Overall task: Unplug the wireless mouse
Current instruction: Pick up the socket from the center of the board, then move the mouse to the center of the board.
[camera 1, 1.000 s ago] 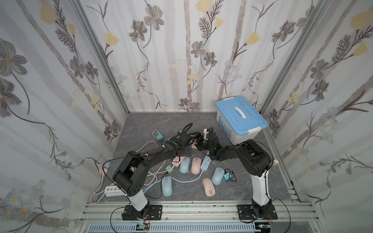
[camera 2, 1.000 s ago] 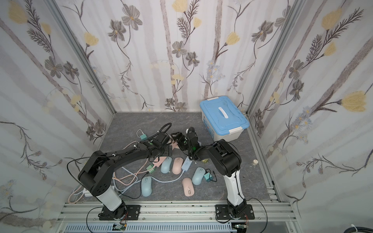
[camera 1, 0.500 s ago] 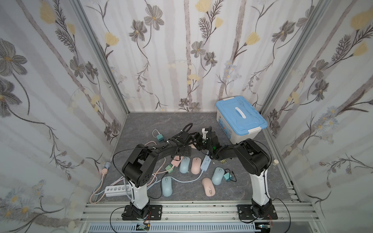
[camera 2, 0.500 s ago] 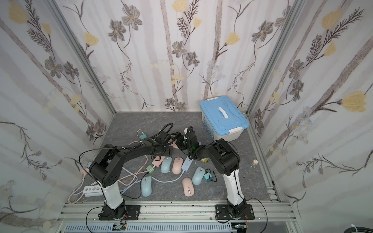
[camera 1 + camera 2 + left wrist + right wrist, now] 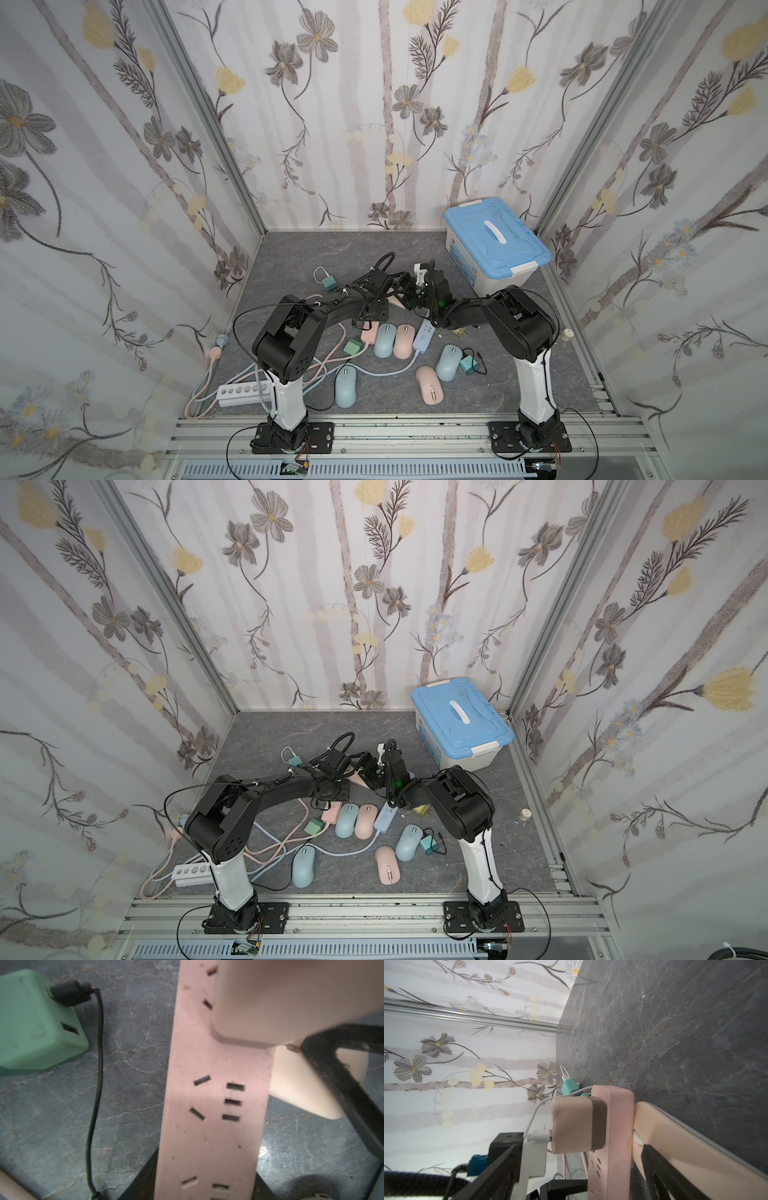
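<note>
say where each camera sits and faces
Top views: high at the front, looking down at the grey table; left arm and right arm show.
Left wrist: on the left arm, looking down onto the pink power strip; left fingers flank it.
Right wrist: on the right arm, looking along the table at the pink charger; right fingers show.
Shared: both wrist views show strip and charger.
</note>
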Tool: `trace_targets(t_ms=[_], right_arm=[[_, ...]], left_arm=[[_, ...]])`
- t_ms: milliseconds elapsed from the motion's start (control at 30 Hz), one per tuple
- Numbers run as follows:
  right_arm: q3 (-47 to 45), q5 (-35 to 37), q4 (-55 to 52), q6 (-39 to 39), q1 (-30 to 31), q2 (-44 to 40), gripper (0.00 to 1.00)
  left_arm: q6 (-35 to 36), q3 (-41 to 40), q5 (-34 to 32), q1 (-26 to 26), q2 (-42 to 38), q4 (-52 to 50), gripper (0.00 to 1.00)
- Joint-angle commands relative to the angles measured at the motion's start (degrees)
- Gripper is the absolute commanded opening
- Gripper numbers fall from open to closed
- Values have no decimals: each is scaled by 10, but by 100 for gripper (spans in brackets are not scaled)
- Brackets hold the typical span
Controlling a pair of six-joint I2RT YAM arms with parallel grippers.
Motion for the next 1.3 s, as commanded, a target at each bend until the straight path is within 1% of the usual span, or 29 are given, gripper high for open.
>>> trace_targets(t_ms=[0, 100, 233, 333, 400, 433, 500, 700, 1033, 1133, 1267], right_arm=[[0, -2, 6, -11, -5, -18, 91], [-16, 13, -13, -24, -18, -44, 90], [-17, 39, -107, -74, -33, -83, 83], [-4, 62, -190, -117, -38, -95, 71], [12, 86, -246, -149, -39, -96, 61], [18, 96, -267, -158, -38, -94, 58], [37, 119, -311, -183, -38, -89, 47], [113, 181, -414, -239, -23, -51, 25], [194, 240, -503, -257, -19, 10, 17], [196, 242, -508, -266, -13, 14, 16], [212, 224, -512, -275, 8, 23, 14]], left_arm=[[0, 2, -10, 1, -12, 18, 47], [3, -5, -19, 3, -28, 24, 43], [7, -8, -24, 11, -46, 30, 35], [9, -7, -10, 17, -57, 39, 31], [12, -2, -2, 16, -61, 42, 28], [12, 1, 1, 17, -63, 43, 28], [15, 8, 8, 16, -63, 40, 27], [17, 13, 17, 17, -56, 35, 27], [18, 17, 24, 17, -56, 33, 27], [17, 17, 27, 17, -55, 36, 27], [18, 19, 30, 17, -54, 35, 27]])
